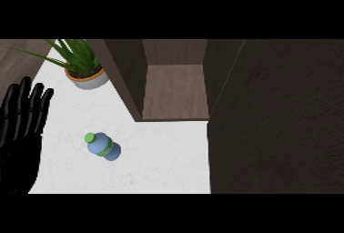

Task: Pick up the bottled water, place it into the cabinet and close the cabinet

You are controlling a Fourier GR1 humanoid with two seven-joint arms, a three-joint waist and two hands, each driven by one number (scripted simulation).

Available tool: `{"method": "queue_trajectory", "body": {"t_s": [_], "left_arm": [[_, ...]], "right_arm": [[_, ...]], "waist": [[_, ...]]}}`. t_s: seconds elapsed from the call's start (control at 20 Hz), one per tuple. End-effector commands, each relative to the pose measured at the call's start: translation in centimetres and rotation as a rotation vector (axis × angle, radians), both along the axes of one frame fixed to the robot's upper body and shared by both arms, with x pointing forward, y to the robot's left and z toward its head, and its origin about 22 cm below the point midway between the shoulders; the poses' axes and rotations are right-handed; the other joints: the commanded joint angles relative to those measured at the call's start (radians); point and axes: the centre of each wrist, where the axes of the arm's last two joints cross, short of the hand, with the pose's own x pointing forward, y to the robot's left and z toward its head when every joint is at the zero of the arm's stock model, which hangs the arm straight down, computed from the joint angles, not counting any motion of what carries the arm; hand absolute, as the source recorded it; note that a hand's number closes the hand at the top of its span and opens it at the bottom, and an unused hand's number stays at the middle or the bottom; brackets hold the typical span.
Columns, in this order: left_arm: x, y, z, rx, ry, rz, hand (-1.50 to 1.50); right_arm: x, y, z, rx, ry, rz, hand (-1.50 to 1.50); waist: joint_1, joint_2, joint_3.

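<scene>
The small blue plastic water bottle with a green cap [102, 145] stands untouched on the white marbled counter [161, 168], in front of the open dark wooden cabinet [176, 91], so by my reading the pick-up has not begun. The black left hand [23, 123] rests at the view's left edge, fingers straight and spread upward, holding nothing; the next move calls for a hand to close around the bottle. The right hand is out of view, and the large dark panel [275, 118] on the right, probably the cabinet's door, is hard to make out.
</scene>
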Motion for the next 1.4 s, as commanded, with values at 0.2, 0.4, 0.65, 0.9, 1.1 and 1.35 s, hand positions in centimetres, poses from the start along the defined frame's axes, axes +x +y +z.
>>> {"method": "queue_trajectory", "body": {"t_s": [0.2, 0.4, 0.65, 0.9, 1.1, 1.35], "left_arm": [[1.2, 3.0, 1.1, -0.002, -0.059, -0.23, -1.5], [-0.2, 2.6, -1.1, -0.081, 0.221, -0.271, -1.5], [-2.8, 3.1, 1.1, -0.096, 0.256, -0.29, -1.5], [-5.8, 4.1, 1.9, -0.082, 0.275, -0.275, -1.5], [-5.9, 4.1, -0.6, -0.082, 0.295, -0.239, -1.5], [-5.0, 2.4, -0.8, -0.055, 0.312, -0.21, -1.5]], "right_arm": [[-3.5, 0.9, -0.3, 0.032, -0.044, 0.004, -1.5], [-5.2, 1.5, -0.3, 0.097, 0.231, 0.111, -1.5], [-9.2, 1.4, 3.0, 0.117, 0.235, 0.114, -1.5], [-11.0, 1.4, 1.6, 0.11, 0.247, 0.104, -1.5], [-11.0, 2.1, 1.2, 0.121, 0.252, 0.115, -1.5], [-12.6, 2.1, 2.6, 0.112, 0.254, 0.108, -1.5]], "waist": [[0.012, 0.032, 0.009], [0.012, 0.03, 0.008], [0.017, 0.03, 0.009], [0.019, 0.029, 0.009], [0.019, 0.031, 0.009], [0.016, 0.032, 0.009]]}}
